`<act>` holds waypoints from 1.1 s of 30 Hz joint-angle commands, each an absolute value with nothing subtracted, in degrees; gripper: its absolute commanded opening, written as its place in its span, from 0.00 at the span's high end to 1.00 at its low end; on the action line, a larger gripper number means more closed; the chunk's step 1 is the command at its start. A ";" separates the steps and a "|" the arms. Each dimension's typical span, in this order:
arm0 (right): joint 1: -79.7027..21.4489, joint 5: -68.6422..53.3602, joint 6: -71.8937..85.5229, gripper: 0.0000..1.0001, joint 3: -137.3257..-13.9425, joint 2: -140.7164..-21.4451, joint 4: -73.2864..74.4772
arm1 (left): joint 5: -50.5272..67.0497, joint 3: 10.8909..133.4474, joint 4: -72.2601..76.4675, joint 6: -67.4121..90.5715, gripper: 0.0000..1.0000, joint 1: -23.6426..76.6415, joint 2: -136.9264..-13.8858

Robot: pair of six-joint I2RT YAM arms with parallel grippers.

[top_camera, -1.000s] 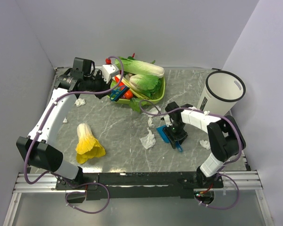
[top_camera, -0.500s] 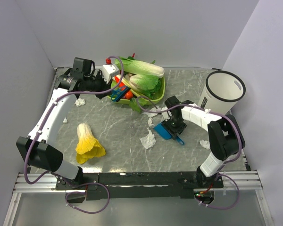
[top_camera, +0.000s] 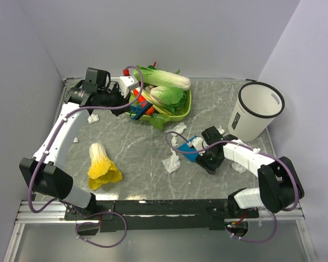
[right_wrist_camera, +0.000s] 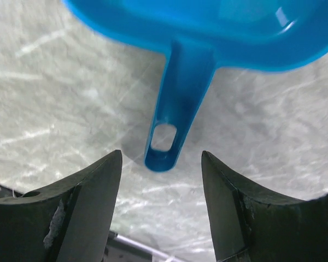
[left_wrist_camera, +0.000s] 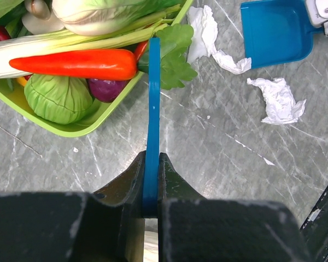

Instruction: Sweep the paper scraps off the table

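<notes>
Over the last second the right arm has shifted and turned its gripper a little, staying low over the table. The right gripper has let go of the dustpan and backed off. The dustpan itself now sits a little further left and further from the arm bases. The left arm and everything else have stayed put.

There is one table, grey-green with white veins, and one white bin at its far right corner. One green tray sits at the far middle. It holds three green cabbages, and one yellow cabbage lies loose at the near left. There is one blue dustpan.

At least six paper scraps lie on the table. Two are just left of the dustpan and one is just beyond it. One lies beside the right forearm, and two are out by the left arm.

The left arm stretches to the far left corner and bends toward the tray. The left gripper is clamped tight on a thin blue tool, seen edge-on, whose far end reaches the tray's rim.

The right arm lies low, pointing left. Its jaws stand well apart on either side of the dustpan handle's tip, touching nothing.
</notes>
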State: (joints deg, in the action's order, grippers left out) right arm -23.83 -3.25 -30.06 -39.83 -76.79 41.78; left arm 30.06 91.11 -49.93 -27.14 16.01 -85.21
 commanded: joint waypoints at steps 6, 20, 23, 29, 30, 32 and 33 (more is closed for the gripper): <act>-23.47 -7.38 -29.09 0.39 -43.50 -80.85 36.21 | 33.22 92.81 -47.28 -23.73 0.99 16.52 -84.20; -22.33 -5.55 -28.74 1.00 -43.77 -77.88 44.01 | 32.10 94.13 -45.53 -19.97 0.99 16.70 -83.41; -19.17 -2.46 -32.07 1.00 -44.91 -71.74 49.56 | 29.97 93.78 -43.60 -16.96 0.99 16.87 -81.39; -15.03 -4.45 -34.98 1.00 -50.78 -57.60 58.70 | 33.20 89.93 -43.24 -18.54 0.99 18.10 -77.44; -14.94 -5.96 -34.89 1.00 -52.19 -55.74 59.67 | 33.83 88.69 -43.68 -18.89 0.99 18.54 -76.91; -14.50 -8.51 -31.31 1.00 -55.62 -50.39 60.12 | 34.45 83.88 -44.56 -19.77 0.99 20.65 -74.80; -14.24 -9.22 -29.64 1.00 -59.72 -49.06 59.68 | 34.80 81.93 -45.08 -20.04 0.99 21.35 -74.10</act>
State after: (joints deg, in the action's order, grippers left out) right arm -15.05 -4.43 -32.64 -49.69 -56.77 55.99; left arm 31.27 88.77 -44.75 -19.20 18.28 -77.89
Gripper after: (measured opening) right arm 0.293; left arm 0.123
